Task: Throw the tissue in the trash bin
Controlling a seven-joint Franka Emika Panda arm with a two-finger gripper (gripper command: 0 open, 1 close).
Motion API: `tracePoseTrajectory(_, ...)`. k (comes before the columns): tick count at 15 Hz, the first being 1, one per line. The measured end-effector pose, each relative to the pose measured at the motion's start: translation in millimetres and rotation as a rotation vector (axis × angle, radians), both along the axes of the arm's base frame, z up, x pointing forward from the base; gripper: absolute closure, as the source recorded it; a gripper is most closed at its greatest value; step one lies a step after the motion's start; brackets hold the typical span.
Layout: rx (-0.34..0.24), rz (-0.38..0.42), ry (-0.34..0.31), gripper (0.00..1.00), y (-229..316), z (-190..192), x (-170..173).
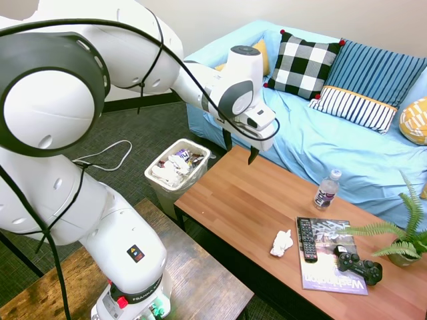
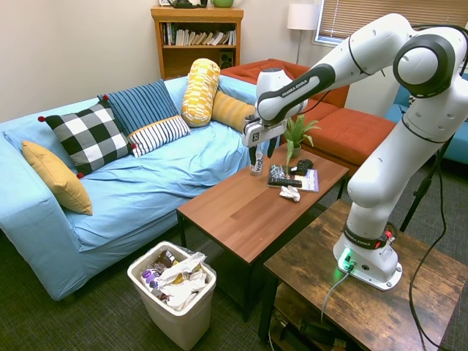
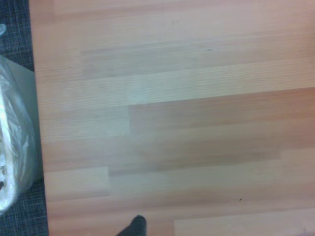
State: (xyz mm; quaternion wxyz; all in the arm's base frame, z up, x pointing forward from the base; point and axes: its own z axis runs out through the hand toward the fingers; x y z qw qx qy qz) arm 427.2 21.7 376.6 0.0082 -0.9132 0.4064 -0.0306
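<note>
Seen from the first exterior view, the trash bin (image 1: 175, 172) is set on the floor just beside the coffee table (image 1: 247, 200), above which the empty gripper (image 1: 240, 148) is held with fingers apart, while the tissue (image 1: 281, 243) is lain on that table near the remote (image 1: 305, 239).

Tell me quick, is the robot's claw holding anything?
Gripper: open and empty, hanging above the table. The tissue lies on the table, not picked up.

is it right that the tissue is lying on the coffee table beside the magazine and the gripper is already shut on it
Not quite. The tissue does lie on the coffee table beside the magazine, but the gripper hangs open and empty above the table, as the first exterior view shows.
</note>
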Motion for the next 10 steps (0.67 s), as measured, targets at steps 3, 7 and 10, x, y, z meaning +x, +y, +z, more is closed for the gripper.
tracePoseTrajectory(3,0.018,-0.004,0.016,0.0,-1,-7,3)
tracePoseTrajectory(7,-0.047,-0.104,-0.018,0.0,-40,-42,31)
tracePoseTrajectory(10,-0.09,-0.197,-0.001,0.0,-77,-73,47)
